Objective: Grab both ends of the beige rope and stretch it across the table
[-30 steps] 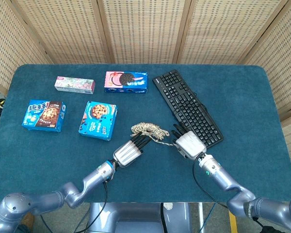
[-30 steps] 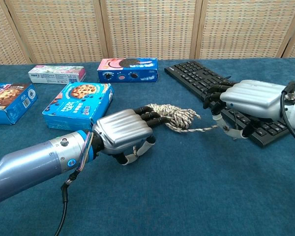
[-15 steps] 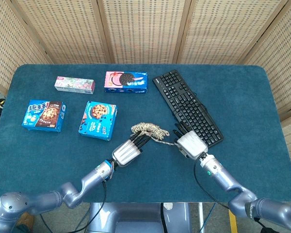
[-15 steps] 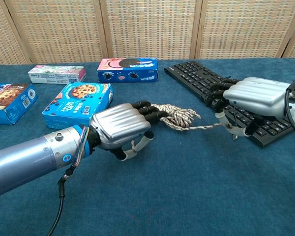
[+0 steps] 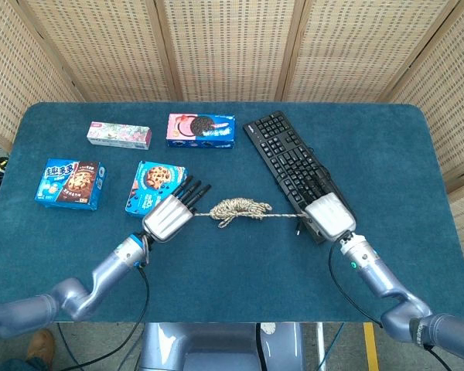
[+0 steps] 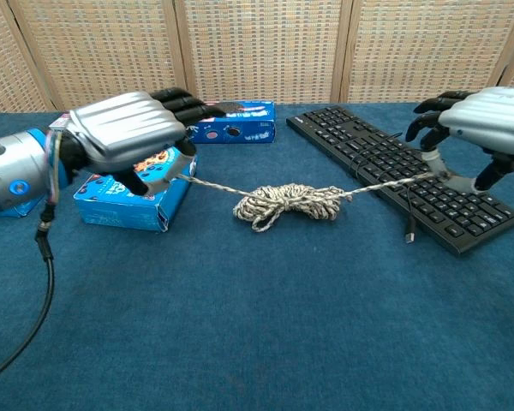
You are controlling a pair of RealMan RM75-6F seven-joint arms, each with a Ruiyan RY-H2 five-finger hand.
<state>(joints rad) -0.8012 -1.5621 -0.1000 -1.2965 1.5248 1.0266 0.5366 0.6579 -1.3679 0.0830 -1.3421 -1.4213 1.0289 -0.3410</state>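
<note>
Beige rope (image 5: 238, 209) lies left-right across blue table (image 5: 240, 263) centre, long axis roughly level; tangled bundle at middle, strands taut to both sides. Left hand (image 6: 124, 133) pinches left end, raised over cookie box (image 6: 128, 193), fingers extended. Right hand (image 6: 480, 124) grips right end above black keyboard (image 5: 294, 166), palm down.

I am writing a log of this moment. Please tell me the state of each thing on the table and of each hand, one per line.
beige rope: partly stretched, middle bundled on the table.
left hand: holds one rope end, raised.
right hand: pinches the other end above the keyboard.
keyboard: flat, diagonal, rope crossing it.
blue cookie box: flat, closed.
Oreo box: flat, closed.
</note>
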